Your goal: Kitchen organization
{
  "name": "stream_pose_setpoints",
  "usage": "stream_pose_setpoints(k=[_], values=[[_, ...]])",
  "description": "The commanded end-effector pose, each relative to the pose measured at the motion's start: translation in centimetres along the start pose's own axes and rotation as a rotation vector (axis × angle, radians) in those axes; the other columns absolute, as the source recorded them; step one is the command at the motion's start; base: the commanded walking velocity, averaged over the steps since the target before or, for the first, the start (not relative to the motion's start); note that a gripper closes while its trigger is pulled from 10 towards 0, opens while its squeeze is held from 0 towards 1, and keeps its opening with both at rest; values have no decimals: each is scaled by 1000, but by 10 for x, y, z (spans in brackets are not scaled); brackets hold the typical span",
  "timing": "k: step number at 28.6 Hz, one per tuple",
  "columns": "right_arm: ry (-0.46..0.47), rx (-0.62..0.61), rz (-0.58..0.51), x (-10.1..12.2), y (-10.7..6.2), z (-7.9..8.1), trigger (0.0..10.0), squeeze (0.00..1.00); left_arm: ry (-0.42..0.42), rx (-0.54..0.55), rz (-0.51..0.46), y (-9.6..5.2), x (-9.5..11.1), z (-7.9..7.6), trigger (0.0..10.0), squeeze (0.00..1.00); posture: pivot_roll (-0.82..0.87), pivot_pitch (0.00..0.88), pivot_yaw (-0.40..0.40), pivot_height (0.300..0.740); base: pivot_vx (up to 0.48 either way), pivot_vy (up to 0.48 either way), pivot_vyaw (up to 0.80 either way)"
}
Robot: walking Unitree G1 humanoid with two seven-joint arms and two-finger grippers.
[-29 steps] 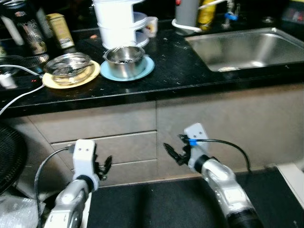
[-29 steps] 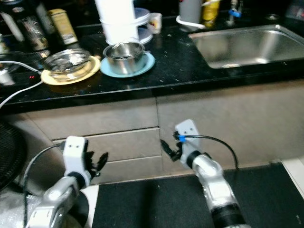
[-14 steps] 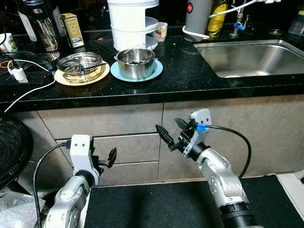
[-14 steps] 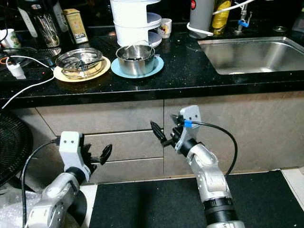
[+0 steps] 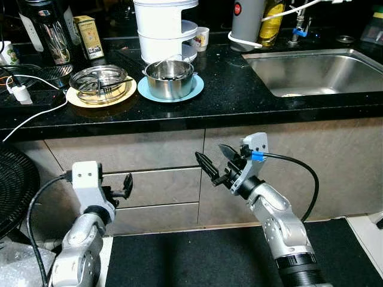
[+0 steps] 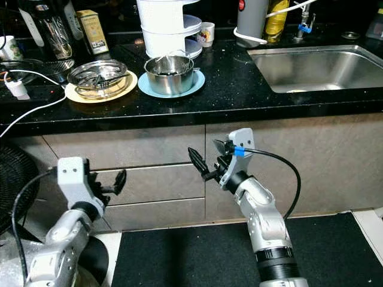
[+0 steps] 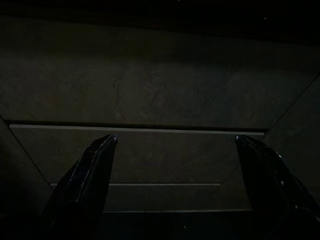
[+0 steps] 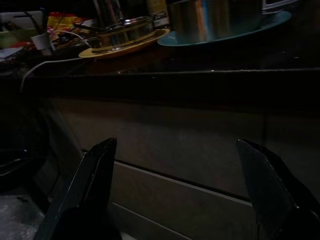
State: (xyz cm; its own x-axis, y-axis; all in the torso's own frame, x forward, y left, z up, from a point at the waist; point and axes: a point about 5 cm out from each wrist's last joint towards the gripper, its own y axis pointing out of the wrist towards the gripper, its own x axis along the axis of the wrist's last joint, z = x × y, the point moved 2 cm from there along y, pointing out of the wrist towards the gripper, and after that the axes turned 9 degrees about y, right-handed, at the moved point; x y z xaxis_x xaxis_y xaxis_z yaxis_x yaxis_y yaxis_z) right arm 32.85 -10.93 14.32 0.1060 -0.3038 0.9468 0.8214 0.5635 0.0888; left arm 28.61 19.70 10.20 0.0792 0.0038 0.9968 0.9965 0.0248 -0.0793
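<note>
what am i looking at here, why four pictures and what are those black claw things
A humanoid robot stands before a kitchen counter. Two pictures come from its head cameras, looking down at its own silver arms. The other two, darker, come from cameras on each wrist, looking along that arm's two black fingers.

The left end effector and right end effector are both open, holding nothing, raised in front of the grey cabinet drawers.

On the black stone counter sit a steel pot on a blue plate, a glass bowl on a yellow plate, a white stacked container and a steel sink.
</note>
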Motion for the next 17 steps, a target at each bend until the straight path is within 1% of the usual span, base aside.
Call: stream_pose_setpoints(k=[1,2,3,5,11,12,14,17], values=[[13,41,-22,5,3,7,10000,0,32,4,6,-2,-2,4,10000,0,-1,0,-5,740,0,0,0],[13,45,-28,6,3,8,10000,0,34,3,6,-2,-3,4,10000,0,-1,0,-5,740,0,0,0],[-16,50,-11,4,4,10,10000,0,35,2,7,-3,-3,3,10000,0,-1,0,-5,740,0,0,0],[-20,53,-1,2,4,11,10000,0,29,1,6,-3,-3,3,10000,0,-2,0,-4,740,0,0,0],[-17,59,-4,3,4,13,10000,0,20,-22,-5,-5,-1,-4,10000,0,-4,0,-2,740,299,0,0],[-32,62,-2,3,4,14,10000,0,19,-31,-14,-4,1,-6,10000,0,-4,0,-2,740,337,0,0],[-58,75,0,4,4,15,10000,0,22,-47,-33,-3,7,-10,10000,0,-4,0,-3,740,341,0,747],[-48,88,-11,6,4,17,10000,0,28,-68,-73,0,20,-16,10000,0,-3,0,-3,740,342,0,800]])
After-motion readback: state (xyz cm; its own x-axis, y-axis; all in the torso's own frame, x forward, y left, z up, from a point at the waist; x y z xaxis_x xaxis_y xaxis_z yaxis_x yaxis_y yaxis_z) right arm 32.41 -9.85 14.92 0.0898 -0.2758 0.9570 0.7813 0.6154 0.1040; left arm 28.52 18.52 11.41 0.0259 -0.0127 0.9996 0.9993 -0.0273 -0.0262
